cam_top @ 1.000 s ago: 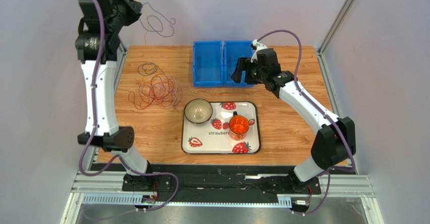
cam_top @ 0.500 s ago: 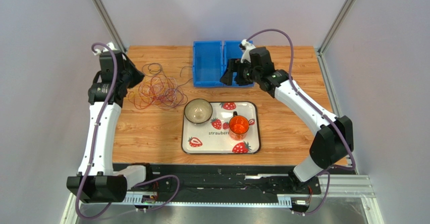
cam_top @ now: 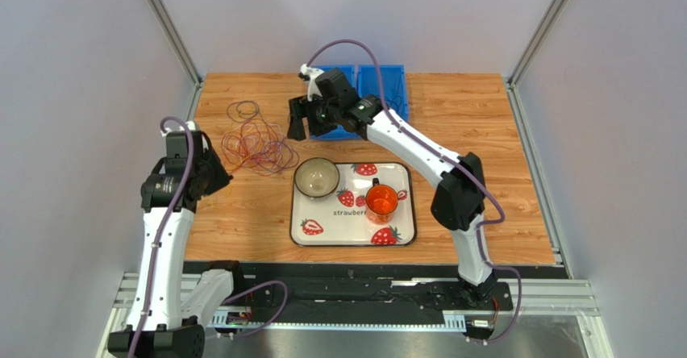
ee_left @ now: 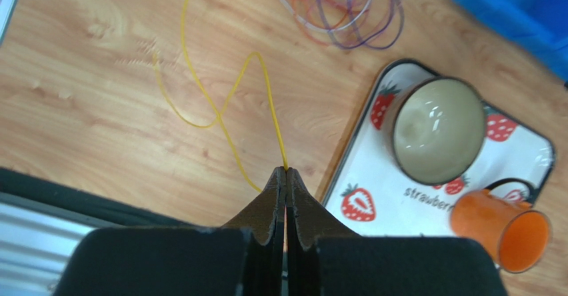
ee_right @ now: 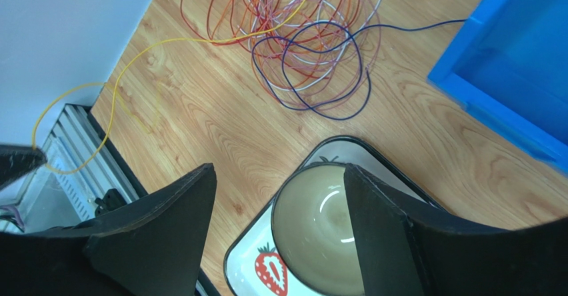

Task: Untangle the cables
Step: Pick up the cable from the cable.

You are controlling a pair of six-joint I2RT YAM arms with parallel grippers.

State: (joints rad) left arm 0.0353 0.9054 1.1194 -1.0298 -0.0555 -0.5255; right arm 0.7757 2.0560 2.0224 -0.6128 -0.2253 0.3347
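Left gripper [ee_left: 286, 173]: fingers pinched fully together on the yellow cable [ee_left: 271, 109], which comes out at the very tips. Gripper sits well above the table [cam_top: 242, 213] at its left side. From the tips the yellow cable runs loosely across the wood to the tangle [cam_top: 256, 144], a heap of red, orange, white and dark loops on the far-left part of the table. One small dark coil [cam_top: 242, 110] lies apart, just beyond the heap.

Right gripper [ee_right: 279, 176]: fingers spread wide, nothing between them. It hangs just right of the tangle, on the far side of the bowl [cam_top: 316, 177]. Bowl and orange mug [cam_top: 381, 201] are on the tray [cam_top: 347, 231]. Blue bins [cam_top: 387, 80] are at the far edge.
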